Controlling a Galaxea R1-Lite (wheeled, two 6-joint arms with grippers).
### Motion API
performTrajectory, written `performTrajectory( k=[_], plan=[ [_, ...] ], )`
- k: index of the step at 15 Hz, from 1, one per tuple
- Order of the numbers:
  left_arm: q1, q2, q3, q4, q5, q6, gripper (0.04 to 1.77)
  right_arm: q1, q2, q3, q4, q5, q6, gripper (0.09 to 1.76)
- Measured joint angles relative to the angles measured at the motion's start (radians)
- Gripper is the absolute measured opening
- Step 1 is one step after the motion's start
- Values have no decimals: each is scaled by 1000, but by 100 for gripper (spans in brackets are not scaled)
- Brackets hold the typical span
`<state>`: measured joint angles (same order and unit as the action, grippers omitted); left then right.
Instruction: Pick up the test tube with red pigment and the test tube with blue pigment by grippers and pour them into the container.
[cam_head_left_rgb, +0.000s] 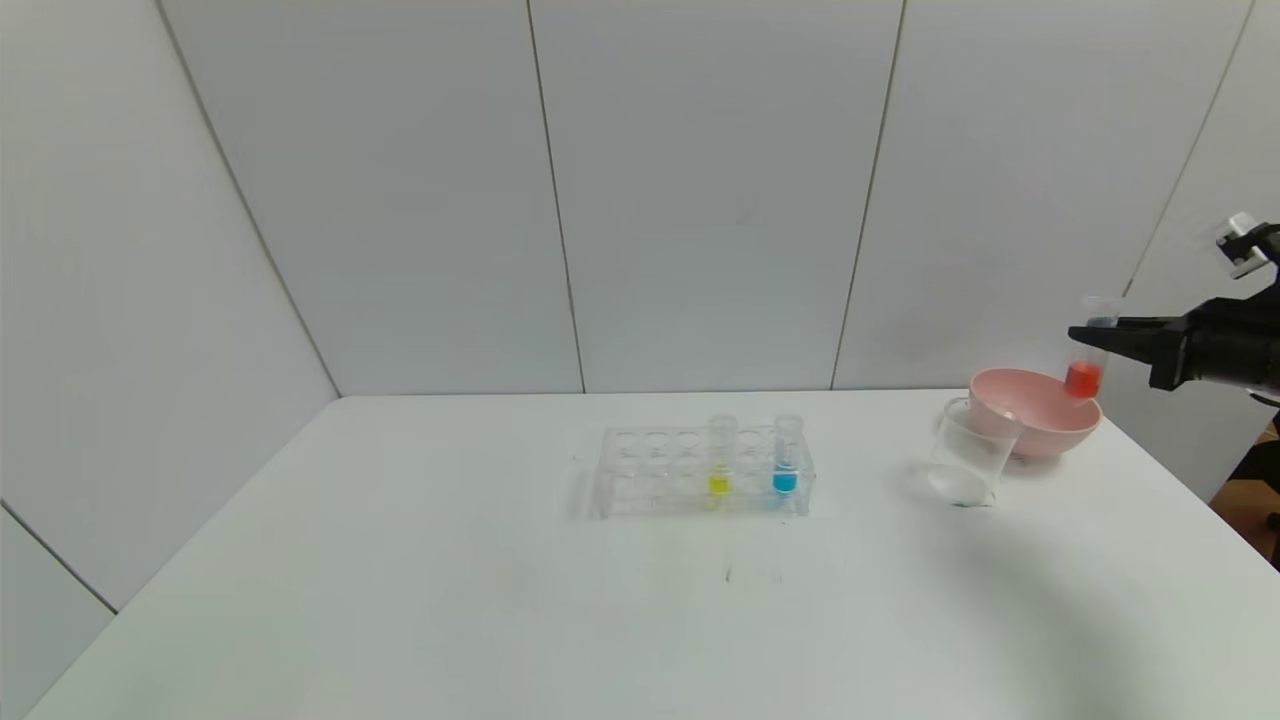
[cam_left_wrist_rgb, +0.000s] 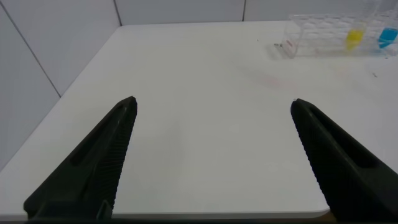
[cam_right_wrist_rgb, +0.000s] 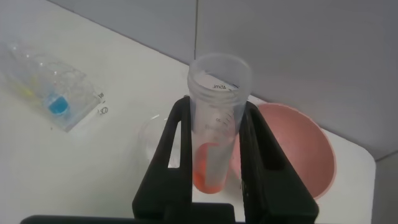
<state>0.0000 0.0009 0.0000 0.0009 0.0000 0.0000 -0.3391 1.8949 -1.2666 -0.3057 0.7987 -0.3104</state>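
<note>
Head view: white table (cam_head_left_rgb: 400, 600), clear tube rack (cam_head_left_rgb: 700, 472) near its middle, upright in it a test tube with yellow liquid (cam_head_left_rgb: 720, 460) and, just beside it toward the robot's right, the test tube with blue pigment (cam_head_left_rgb: 786, 457). Both stand in the rack's near row, other holes bare. Farther right, the container (cam_head_left_rgb: 968, 452), a clear glass beaker, stands on the table, touching or just in front of a pink bowl (cam_head_left_rgb: 1040, 408); cannot tell which. Right gripper (cam_head_left_rgb: 1090, 335) reaches in from the right edge, raised above the bowl's right rim, fingers clamped on the test tube with red pigment (cam_head_left_rgb: 1088, 350). Tube upright, open mouth on top, red liquid settled at the bottom, hanging over the bowl's rim as seen from here. Right wrist view confirms the grip: two black fingers (cam_right_wrist_rgb: 171, 155) press either side of the red tube (cam_right_wrist_rgb: 214, 124), its threaded mouth uncapped, red pigment low in the tube between the fingers; pink bowl (cam_right_wrist_rgb: 298, 155) and beaker rim (cam_right_wrist_rgb: 149, 140) below, the rack (cam_right_wrist_rgb: 50, 87) with blue tube (cam_right_wrist_rgb: 58, 106) well apart. Left wrist view: left gripper (cam_left_wrist_rgb: 214, 112) held over bare table (cam_left_wrist_rgb: 205, 143) near the table's edge, fingers (cam_left_wrist_rgb: 106, 149) wide apart, gripping nothing; rack (cam_left_wrist_rgb: 336, 34) far off with yellow tube (cam_left_wrist_rgb: 354, 38) and blue tube (cam_left_wrist_rgb: 387, 38) in it.
</note>
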Motion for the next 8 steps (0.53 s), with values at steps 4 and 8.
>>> performTrajectory(
  k=[4,8],
  plan=[
    [0,0,0,0,0,0,176,15,79,-151,210,-45,-191,50],
    [0,0,0,0,0,0,176,46,113,-303,485,-95,-353,50]
  ],
)
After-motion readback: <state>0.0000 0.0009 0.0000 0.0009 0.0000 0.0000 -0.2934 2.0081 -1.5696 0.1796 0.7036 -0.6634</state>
